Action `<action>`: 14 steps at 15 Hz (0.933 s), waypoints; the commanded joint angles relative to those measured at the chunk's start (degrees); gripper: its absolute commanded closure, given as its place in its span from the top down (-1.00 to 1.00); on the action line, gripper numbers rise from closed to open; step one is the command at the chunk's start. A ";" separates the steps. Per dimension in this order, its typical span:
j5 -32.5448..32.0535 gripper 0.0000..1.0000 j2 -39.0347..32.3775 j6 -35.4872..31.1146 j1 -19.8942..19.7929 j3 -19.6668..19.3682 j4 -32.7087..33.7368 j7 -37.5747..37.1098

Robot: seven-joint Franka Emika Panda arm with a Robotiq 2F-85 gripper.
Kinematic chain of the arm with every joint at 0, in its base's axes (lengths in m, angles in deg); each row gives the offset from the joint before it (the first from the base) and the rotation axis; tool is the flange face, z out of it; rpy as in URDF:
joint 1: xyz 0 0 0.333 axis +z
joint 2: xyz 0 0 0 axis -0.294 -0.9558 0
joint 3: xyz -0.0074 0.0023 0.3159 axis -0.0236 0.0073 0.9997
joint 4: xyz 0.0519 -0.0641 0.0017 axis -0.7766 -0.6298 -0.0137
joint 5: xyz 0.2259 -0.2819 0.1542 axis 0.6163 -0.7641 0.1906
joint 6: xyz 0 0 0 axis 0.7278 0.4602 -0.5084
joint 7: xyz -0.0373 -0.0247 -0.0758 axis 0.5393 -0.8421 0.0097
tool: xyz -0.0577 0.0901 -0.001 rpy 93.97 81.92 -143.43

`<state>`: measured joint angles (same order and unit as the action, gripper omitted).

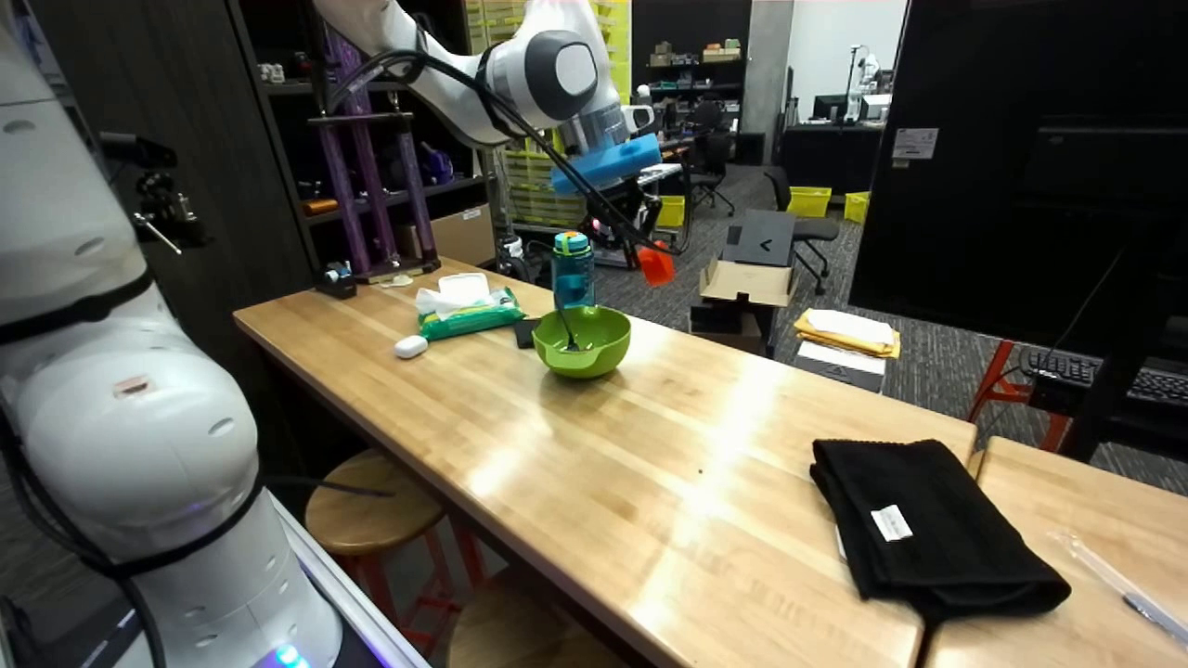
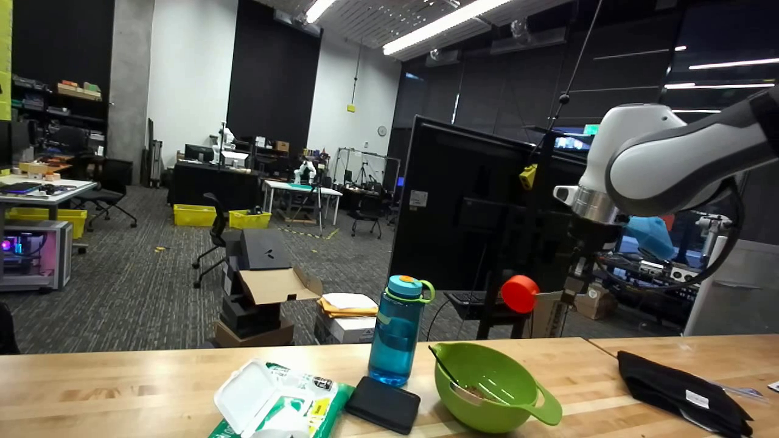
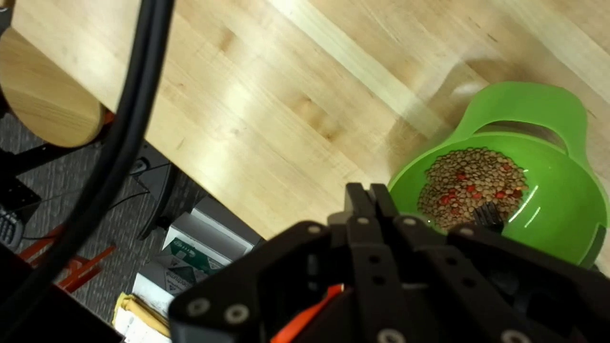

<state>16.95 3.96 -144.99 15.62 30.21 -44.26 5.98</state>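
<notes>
My gripper (image 3: pixel 368 189) has its black fingers nearly together, with a narrow gap between the tips. A red cup-like scoop (image 2: pixel 519 294) sits at the fingers' side and looks held by a thin part between them; the grip itself is hidden. It also shows in an exterior view (image 1: pixel 655 264) and as a red edge in the wrist view (image 3: pixel 307 317). The gripper is in the air above the table, over the side of a green bowl (image 3: pixel 562 228). The bowl holds brown lentils with red bits (image 3: pixel 472 181) and a black fork (image 3: pixel 488 216) leaning inside.
A blue bottle (image 2: pixel 392 340) stands beside the bowl. A black flat case (image 2: pixel 383 404), a green wipes pack (image 1: pixel 469 320) and a small white case (image 1: pixel 410 346) lie nearby. A folded black cloth (image 1: pixel 928 529) lies across the table (image 1: pixel 594 464). Stools (image 1: pixel 371 506) stand beside it.
</notes>
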 commanded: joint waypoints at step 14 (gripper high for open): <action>37.47 -0.98 0.04 13.84 -6.64 -10.61 0.39 14.87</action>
<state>48.64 3.94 -134.35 9.97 21.00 -43.70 14.76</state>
